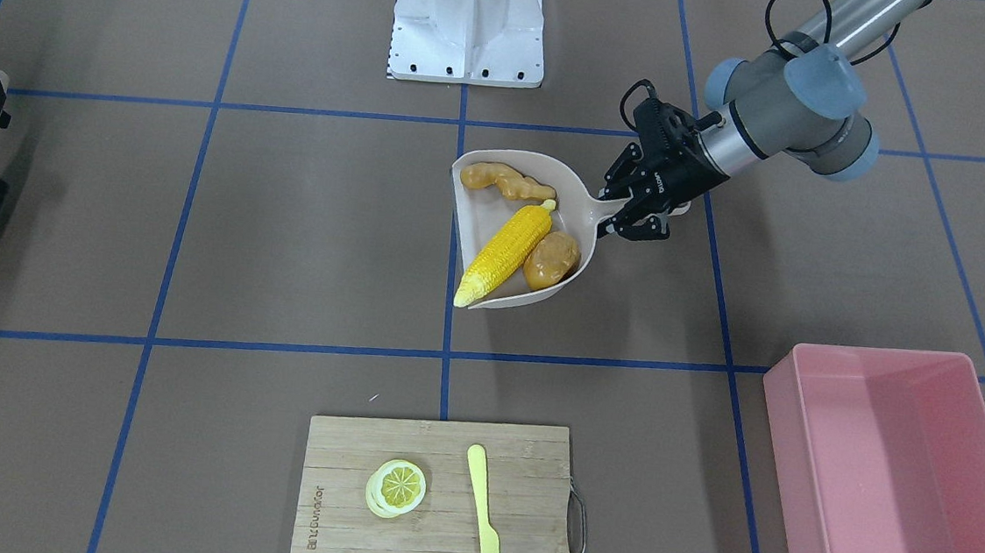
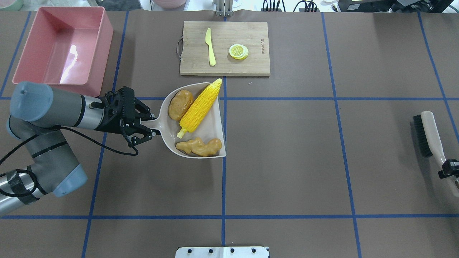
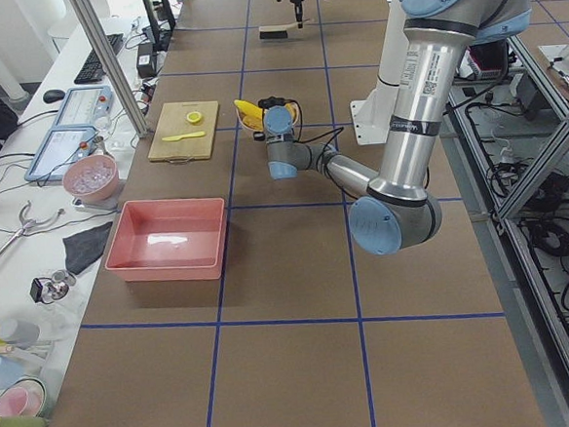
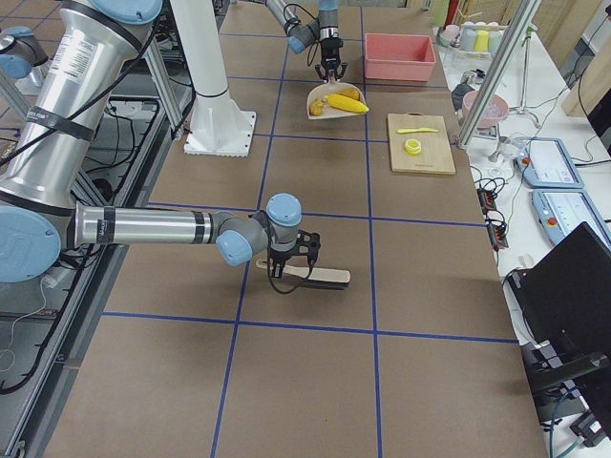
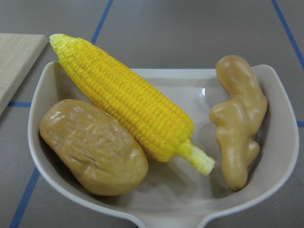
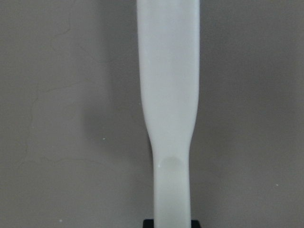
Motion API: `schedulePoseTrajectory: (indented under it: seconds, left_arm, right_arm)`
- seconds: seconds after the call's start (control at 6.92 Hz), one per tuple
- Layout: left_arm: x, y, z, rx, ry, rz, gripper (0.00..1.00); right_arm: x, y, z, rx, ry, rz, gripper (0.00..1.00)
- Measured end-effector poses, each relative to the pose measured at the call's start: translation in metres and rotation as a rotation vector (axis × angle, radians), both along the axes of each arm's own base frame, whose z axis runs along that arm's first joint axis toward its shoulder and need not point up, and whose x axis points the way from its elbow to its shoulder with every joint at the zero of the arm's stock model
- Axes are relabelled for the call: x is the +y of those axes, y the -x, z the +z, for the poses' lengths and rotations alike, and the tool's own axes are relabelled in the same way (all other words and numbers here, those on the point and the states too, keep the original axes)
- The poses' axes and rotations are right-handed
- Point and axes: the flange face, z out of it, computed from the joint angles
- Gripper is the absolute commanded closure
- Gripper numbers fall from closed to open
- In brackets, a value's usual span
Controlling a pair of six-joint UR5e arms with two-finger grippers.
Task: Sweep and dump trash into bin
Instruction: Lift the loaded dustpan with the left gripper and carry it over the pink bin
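Observation:
The yellow corn cob (image 2: 199, 107), the tan ginger root (image 2: 199, 147) and the orange-brown potato (image 2: 180, 104) lie in a beige dustpan (image 2: 215, 122). My left gripper (image 2: 148, 123) is shut on the dustpan's handle. The left wrist view shows the corn (image 5: 128, 99), potato (image 5: 92, 147) and ginger (image 5: 240, 118) in the pan; the corn's tip sticks out over its open edge. The pink bin (image 2: 61, 46) stands empty, beyond my left arm. My right gripper (image 2: 450, 168) is shut on the handle of a brush (image 2: 428, 132) far to the right.
A wooden cutting board (image 2: 225, 48) with a pale yellow knife (image 2: 210, 46) and a lemon slice (image 2: 238, 51) lies just beyond the dustpan. The robot's white base (image 1: 469, 20) is at the table's near edge. Blue tape lines cross the brown table.

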Motion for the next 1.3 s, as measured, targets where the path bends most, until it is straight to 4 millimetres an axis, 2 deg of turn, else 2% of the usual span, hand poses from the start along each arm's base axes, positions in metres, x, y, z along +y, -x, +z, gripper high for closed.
schedulePoseTrajectory:
  seconds: [0.14, 0.29, 0.43, 0.58, 0.72, 0.87, 1.01, 1.16, 1.3]
  left_arm:
    - [-0.014, 0.016, -0.001, 0.009, 0.071, -0.043, 1.0]
    - [-0.026, 0.032, -0.002, 0.024, 0.153, -0.085, 1.0]
    - [-0.035, 0.048, -0.003, 0.05, 0.225, -0.12, 1.0]
    - [-0.04, 0.063, -0.004, 0.084, 0.288, -0.15, 1.0]
    - [-0.046, 0.081, -0.005, 0.119, 0.343, -0.183, 1.0]
    - [-0.054, 0.098, -0.005, 0.15, 0.415, -0.221, 1.0]
    - [-0.061, 0.114, -0.003, 0.189, 0.53, -0.259, 1.0]
    - [-0.067, 0.13, 0.003, 0.232, 0.674, -0.297, 1.0]
    - [-0.069, 0.147, 0.015, 0.255, 0.761, -0.329, 1.0]
  right_arm:
    - [0.0, 0.0, 0.003, 0.002, 0.003, -0.001, 1.0]
    - [0.001, 0.0, 0.004, 0.002, 0.003, -0.001, 0.87]
    - [0.001, 0.0, 0.005, 0.002, 0.004, -0.001, 0.57]
    - [0.001, 0.0, 0.005, 0.002, 0.005, -0.001, 0.35]
    - [0.001, 0.0, 0.005, 0.002, 0.006, 0.0, 0.19]
    - [0.001, 0.0, 0.005, 0.002, 0.007, 0.001, 0.15]
    - [0.001, -0.001, 0.006, 0.002, 0.009, 0.002, 0.05]
    - [0.001, -0.002, 0.005, -0.004, 0.014, 0.001, 0.01]
    - [0.002, -0.007, 0.003, -0.023, 0.023, 0.006, 0.01]
